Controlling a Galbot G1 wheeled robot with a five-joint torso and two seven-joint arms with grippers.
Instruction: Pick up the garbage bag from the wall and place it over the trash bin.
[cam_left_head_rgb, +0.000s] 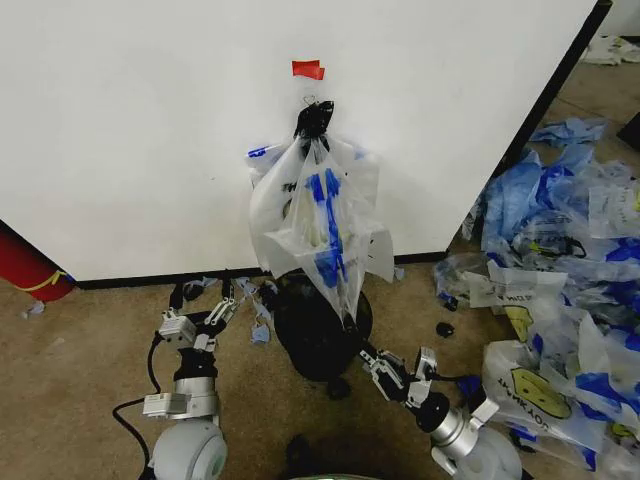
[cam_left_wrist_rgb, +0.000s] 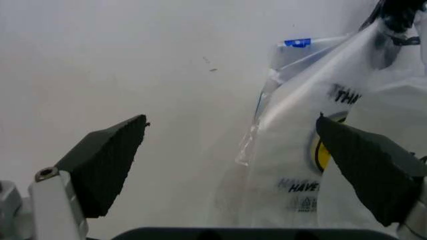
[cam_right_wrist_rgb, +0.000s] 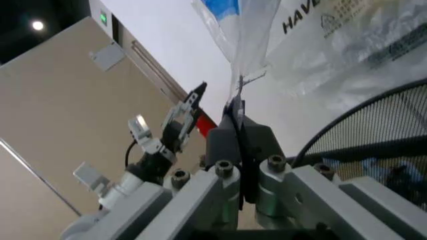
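Step in hand: taking the bag off its hanger, bin placement not yet begun.

Left side: red cylinder with a yellow band (cam_left_head_rgb: 25, 272) lies at the foot of the large flat white wall panel (cam_left_head_rgb: 140, 130). Left gripper (cam_left_head_rgb: 224, 300) sits low, just beside the bag's lower left edge, not touching it. Left wrist view shows its two dark ridged fingers (cam_left_wrist_rgb: 100, 167) spread wide, plain wall between them, and the bag's smiley print beside the far finger.

Centre: thin translucent white plastic garbage bag with blue edges and black print (cam_left_head_rgb: 315, 215) hangs against the wall from a small dark clip (cam_left_head_rgb: 313, 118) just under a piece of red tape (cam_left_head_rgb: 308, 69). Small round black wire-mesh trash bin (cam_left_head_rgb: 322, 325) stands on the floor directly below it.

Right of centre: right gripper (cam_left_head_rgb: 358, 345) is at the bag's bottom tip; right wrist view shows its fingers (cam_right_wrist_rgb: 227, 142) pressed together, pinching a thin strip of the bag's film.

Far right: heap of blue-and-white bags (cam_left_head_rgb: 560, 290) on the floor.

Judgement: the next move calls for freeing the top from the clip, then spreading the mouth over the bin rim; the film is thin, so a hard pull could tear it.
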